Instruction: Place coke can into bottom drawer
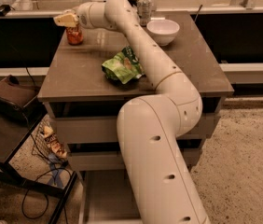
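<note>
The coke can, orange-red, stands upright at the far left corner of the cabinet top. My gripper is closing around the can's upper part, at the end of my arm, which reaches across the cabinet top. The bottom drawer is pulled out at floor level below the two upper drawers. Its grey floor shows on the left and my arm hides the rest.
A green chip bag lies mid-top beside my arm. A white bowl and a silver-grey can stand at the back. A black cart, a wire basket and floor cables are to the left.
</note>
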`<state>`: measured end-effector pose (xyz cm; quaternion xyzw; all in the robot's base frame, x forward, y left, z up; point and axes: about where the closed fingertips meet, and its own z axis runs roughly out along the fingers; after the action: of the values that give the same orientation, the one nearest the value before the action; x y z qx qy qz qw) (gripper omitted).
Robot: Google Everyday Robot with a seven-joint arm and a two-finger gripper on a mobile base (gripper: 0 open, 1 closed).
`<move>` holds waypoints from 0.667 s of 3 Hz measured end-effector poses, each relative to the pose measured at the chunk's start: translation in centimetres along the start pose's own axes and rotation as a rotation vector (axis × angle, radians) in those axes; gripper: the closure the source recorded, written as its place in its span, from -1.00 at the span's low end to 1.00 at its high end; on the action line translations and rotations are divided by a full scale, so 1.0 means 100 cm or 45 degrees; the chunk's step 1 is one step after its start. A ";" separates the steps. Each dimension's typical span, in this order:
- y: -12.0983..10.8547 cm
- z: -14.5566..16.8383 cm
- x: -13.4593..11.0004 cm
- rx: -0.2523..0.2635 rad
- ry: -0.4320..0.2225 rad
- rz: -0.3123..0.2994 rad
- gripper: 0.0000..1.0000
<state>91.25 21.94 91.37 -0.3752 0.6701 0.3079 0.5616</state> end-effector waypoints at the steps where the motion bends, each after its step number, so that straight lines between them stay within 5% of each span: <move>1: 0.003 0.003 0.001 -0.006 0.002 0.001 0.22; 2: 0.006 0.007 0.004 -0.013 0.006 0.003 0.86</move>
<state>91.11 22.74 90.89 -0.3779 0.6703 0.3111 0.5578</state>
